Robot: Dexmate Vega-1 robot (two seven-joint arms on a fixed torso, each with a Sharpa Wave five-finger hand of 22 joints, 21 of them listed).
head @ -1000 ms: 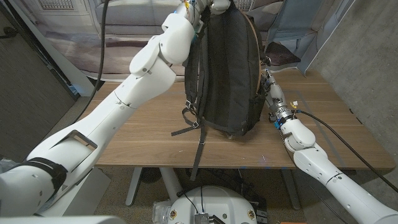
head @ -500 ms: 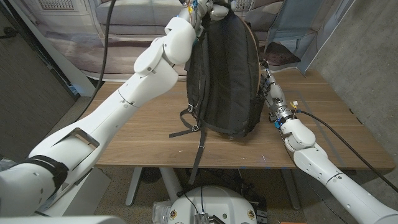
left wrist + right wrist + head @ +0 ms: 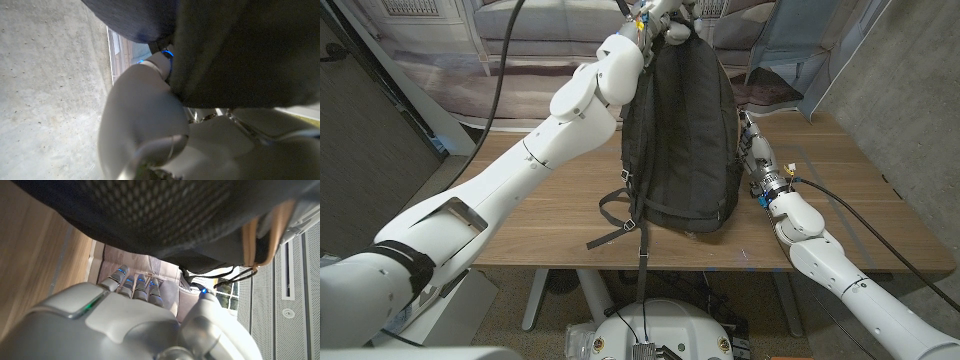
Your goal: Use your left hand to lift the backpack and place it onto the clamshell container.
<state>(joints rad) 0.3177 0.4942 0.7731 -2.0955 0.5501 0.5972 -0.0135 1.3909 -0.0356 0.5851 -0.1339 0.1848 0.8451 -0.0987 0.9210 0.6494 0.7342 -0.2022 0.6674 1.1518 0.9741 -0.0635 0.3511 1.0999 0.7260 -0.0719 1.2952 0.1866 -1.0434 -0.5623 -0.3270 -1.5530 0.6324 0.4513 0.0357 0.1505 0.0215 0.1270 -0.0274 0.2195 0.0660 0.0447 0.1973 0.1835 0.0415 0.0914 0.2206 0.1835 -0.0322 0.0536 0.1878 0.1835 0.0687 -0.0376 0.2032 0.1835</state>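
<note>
A dark grey backpack [image 3: 680,130] hangs upright over the middle of the table, held up by its top in my left hand [image 3: 665,14] at the picture's upper edge. Its loose straps [image 3: 642,250] dangle past the table's front edge. Whether its bottom touches the wood I cannot tell. My right hand [image 3: 755,150] is held well above the table just right of the backpack, fingers stretched out and holding nothing. In the left wrist view my left hand [image 3: 145,120] is pressed against the backpack's fabric [image 3: 250,50]. In the right wrist view the backpack [image 3: 165,215] hangs just beyond my right hand [image 3: 135,310].
The wooden table [image 3: 540,200] has bare surface to the left of the backpack and at the right front [image 3: 860,215]. A grey wall [image 3: 910,90] rises at the right. A cable [image 3: 840,195] runs along my right arm.
My left arm has swung a little to the right, carrying the backpack with it, and the hanging straps have swayed. The right hand has stayed put.
</note>
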